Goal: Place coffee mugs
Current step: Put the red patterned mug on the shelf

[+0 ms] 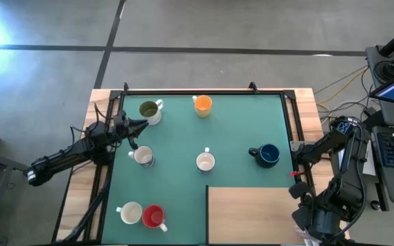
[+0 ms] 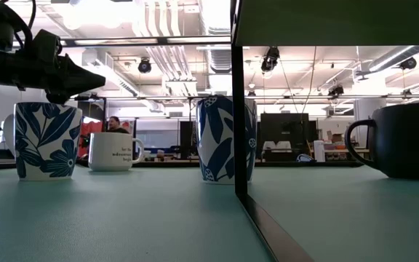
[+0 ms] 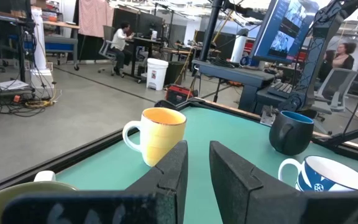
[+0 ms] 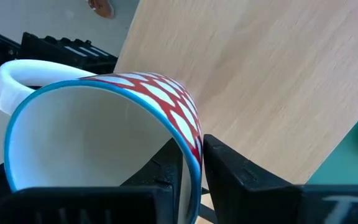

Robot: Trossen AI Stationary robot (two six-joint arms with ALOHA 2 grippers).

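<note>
Seven coffee mugs stand on their bases on the green mat (image 1: 238, 126): olive-inside (image 1: 149, 109), orange (image 1: 202, 104), two white ones (image 1: 143, 156) (image 1: 205, 162), dark blue (image 1: 267, 155), and a white one (image 1: 130, 213) beside a red one (image 1: 154, 216). My right gripper (image 4: 192, 152) is shut on another mug (image 4: 104, 137), white inside with a blue rim and a red lattice outside, over the wooden board (image 4: 266, 74). My right arm (image 1: 320, 212) is at the table's near right corner. My left gripper (image 1: 142, 124) (image 3: 197, 149) hovers narrowly open by the olive-inside mug, holding nothing. My right gripper pinches the mug's wall at the rim (image 4: 194, 146), opposite the white handle (image 4: 11, 81), with one finger (image 4: 166, 171) inside and one (image 4: 235, 171) outside. The fingers come steeply from above. The mug stands upright on the board below them, mouth toward the camera.
A black frame (image 1: 204, 92) borders the mat on its far, left and right sides. The wooden board (image 1: 252, 215) fills the near right corner. In the low view a black upright (image 2: 237, 109) stands among leaf-patterned mugs (image 2: 46, 140) (image 2: 224, 138). People sit in the room beyond.
</note>
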